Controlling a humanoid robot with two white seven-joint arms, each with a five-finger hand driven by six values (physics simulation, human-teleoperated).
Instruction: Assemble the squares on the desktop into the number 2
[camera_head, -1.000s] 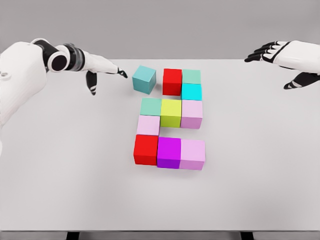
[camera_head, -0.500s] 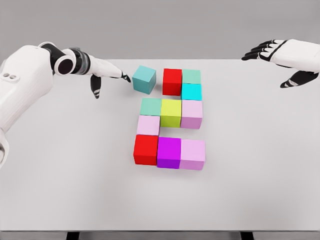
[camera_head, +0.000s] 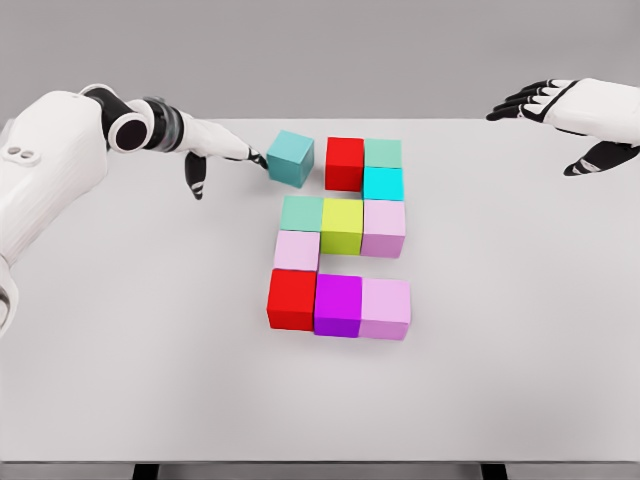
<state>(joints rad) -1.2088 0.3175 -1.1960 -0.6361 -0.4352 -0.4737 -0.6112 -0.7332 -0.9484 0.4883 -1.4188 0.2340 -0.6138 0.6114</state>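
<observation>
**Left fingertips at loose teal cube, top row of the 2 not closed**

With its fingers stretched out flat and gripping nothing, the left hand (camera_head: 215, 150) reaches across the far-left part of the white table (camera_head: 150, 350); its fingertips (camera_head: 256, 158) sit right at the left face of the teal cube (camera_head: 290, 158), contact or a hair short, can't tell. Thumb hangs down, clear of the surface.

That teal cube is rotated slightly off-square and stands just beyond the fingertips, with a small gap to the red cube (camera_head: 344, 163) on its far side. Further out from the hand, touching that red one: green cube (camera_head: 382, 153), cyan cube (camera_head: 382, 183) in front of it.

Nearer the robot than the hand, the rest of the shape is packed tight: green, yellow-green cube (camera_head: 342, 224), pink in the middle row; a pale pink cube (camera_head: 297, 250) below its left end; red, magenta cube (camera_head: 338, 304), pink along the bottom.

Right hand (camera_head: 570, 115) hovers at the far-right table edge, fingers spread, empty, well apart from all cubes.
</observation>
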